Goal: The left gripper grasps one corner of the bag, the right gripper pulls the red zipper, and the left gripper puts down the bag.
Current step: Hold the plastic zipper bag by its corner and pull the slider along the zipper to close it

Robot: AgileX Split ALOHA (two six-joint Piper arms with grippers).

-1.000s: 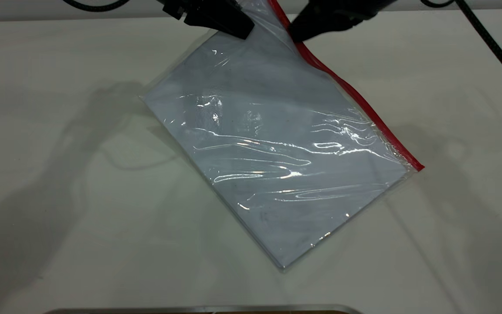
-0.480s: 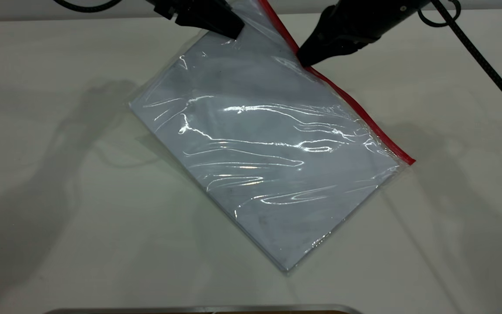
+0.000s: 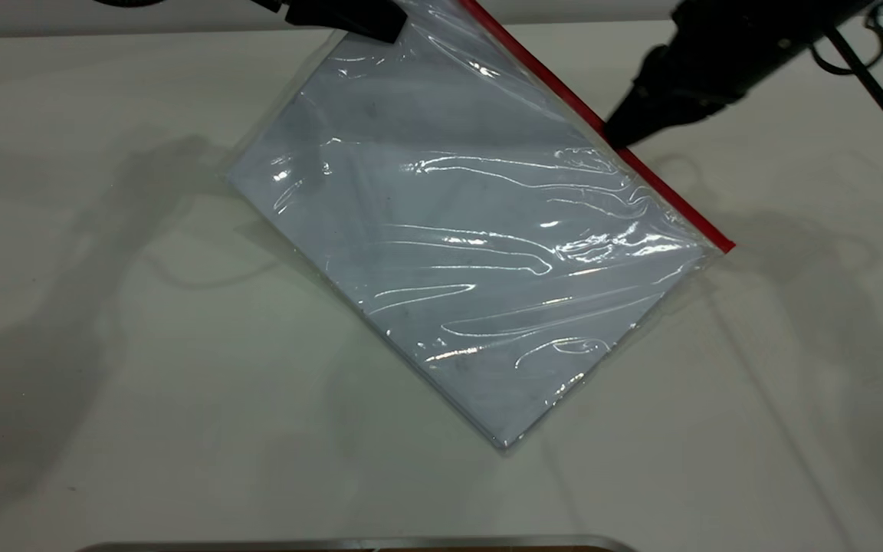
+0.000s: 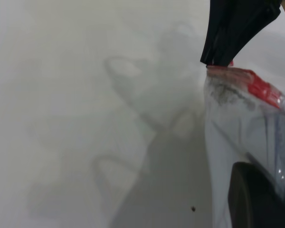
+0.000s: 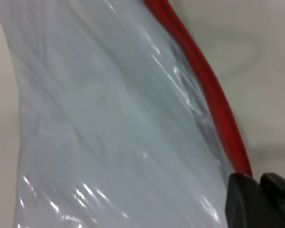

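Clear glossy plastic: the bag (image 3: 472,253), holding a white sheet, lies slanted over the middle of the tabletop (image 3: 104,383), its 12 o'clock corner (image 3: 426,15) lifted and its 6 o'clock corner resting on the surface.

Red plastic: the red zipper (image 3: 602,138) runs along the long edge from 12 o'clock down toward 3 o'clock.

Left gripper (image 3: 349,15), at 12 o'clock: jaws closed on the raised corner; the left wrist view shows clear film at these jaws and the red strip at the right gripper's tips.

Right gripper (image 3: 622,134), at 2 o'clock: jaws closed at the red strip, roughly two thirds along it from the held corner. The slider itself is hidden, so hold on it is presumed, not confirmed.

Risks, as judged:
- Corner slip. The pull runs away from the left jaws; thin, slick film may slide out, and the bag would drag instead of the slider travelling.
- Slider loss. If the right jaws pinch only the strip, or the tab is small and slips, they move on without it.
- Overrun. Little strip remains before the 3 o'clock end; pulling past it may tug the whole bag or strain the seam.
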